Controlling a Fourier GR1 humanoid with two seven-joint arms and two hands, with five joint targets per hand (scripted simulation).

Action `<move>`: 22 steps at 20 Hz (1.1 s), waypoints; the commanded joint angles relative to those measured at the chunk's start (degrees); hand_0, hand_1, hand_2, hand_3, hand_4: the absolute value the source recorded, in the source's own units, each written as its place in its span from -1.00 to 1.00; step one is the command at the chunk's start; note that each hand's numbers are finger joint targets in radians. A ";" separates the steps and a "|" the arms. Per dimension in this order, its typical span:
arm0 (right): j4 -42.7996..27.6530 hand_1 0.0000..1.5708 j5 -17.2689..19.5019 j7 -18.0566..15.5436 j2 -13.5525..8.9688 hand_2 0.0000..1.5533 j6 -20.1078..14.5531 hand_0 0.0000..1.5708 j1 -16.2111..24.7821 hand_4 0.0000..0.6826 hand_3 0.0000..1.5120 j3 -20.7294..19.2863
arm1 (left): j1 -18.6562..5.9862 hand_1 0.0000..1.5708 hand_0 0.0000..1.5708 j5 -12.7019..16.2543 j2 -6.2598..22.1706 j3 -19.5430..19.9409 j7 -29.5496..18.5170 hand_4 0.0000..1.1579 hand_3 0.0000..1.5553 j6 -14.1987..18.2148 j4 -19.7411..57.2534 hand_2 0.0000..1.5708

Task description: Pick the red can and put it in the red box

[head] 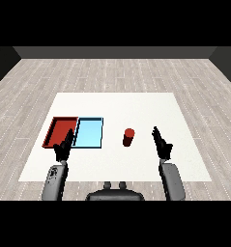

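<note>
The red can point(128, 137) stands upright on the white table point(136, 106), right of the trays. A red tray point(59, 131) lies at the left, with the light blue tray point(89, 133) beside it on its right. My right hand point(161, 143) is raised to the right of the can, apart from it, with its fingers straight and open. My left hand point(63, 146) hovers over the near right corner of the red tray, fingers straight, holding nothing.
Grey wood flooring point(117, 72) surrounds the table on all sides. Both grey forearms come in from the lower corners.
</note>
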 commanded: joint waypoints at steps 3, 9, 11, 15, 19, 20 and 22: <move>0.30 -1.00 0.99 1.46 1.07 -1.00 -1.08 -1.00 -0.20 -1.00 -1.00 -0.81 | -0.48 -1.00 -1.00 -1.14 -1.09 0.16 -0.38 -1.00 -1.00 0.65 -0.52 -1.00; -3.43 -1.00 -6.50 -8.33 2.34 -1.00 4.37 -1.00 -2.11 -1.00 -1.00 -1.93 | -0.63 -1.00 -1.00 2.84 -3.20 1.66 -16.73 -1.00 -1.00 -0.87 -6.06 -1.00; -0.55 -1.00 -5.97 -13.22 3.81 -1.00 4.35 -1.00 -0.85 -1.00 -1.00 -1.46 | -0.21 -1.00 -1.00 -0.13 -4.07 0.90 -20.33 -1.00 -1.00 1.09 -4.69 -1.00; -1.71 -1.00 -7.16 -15.26 0.97 -1.00 7.81 -1.00 2.11 -1.00 -1.00 -2.85 | -0.14 -1.00 -1.00 1.18 -4.66 0.98 -22.82 -1.00 -1.00 -0.04 -1.18 -1.00; 2.43 -1.00 -6.28 -19.03 1.52 -1.00 8.03 -1.00 1.48 -1.00 -1.00 -2.97 | 1.57 -1.00 -1.00 1.79 -4.66 0.92 -24.12 -1.00 -1.00 -0.40 -3.13 -1.00; 0.82 -1.00 -6.29 -13.70 1.61 -1.00 6.28 -1.00 -1.90 -1.00 -1.00 -3.17 | -1.86 -1.00 -1.00 2.42 -3.57 1.75 -20.62 -1.00 -1.00 -0.22 -2.65 -1.00; -3.47 -1.00 -5.76 -11.39 3.87 -1.00 4.07 -1.00 0.52 -1.00 -1.00 -0.92 | -0.51 -1.00 -1.00 3.19 -2.72 2.53 -23.76 -1.00 -1.00 -2.41 -0.40 -1.00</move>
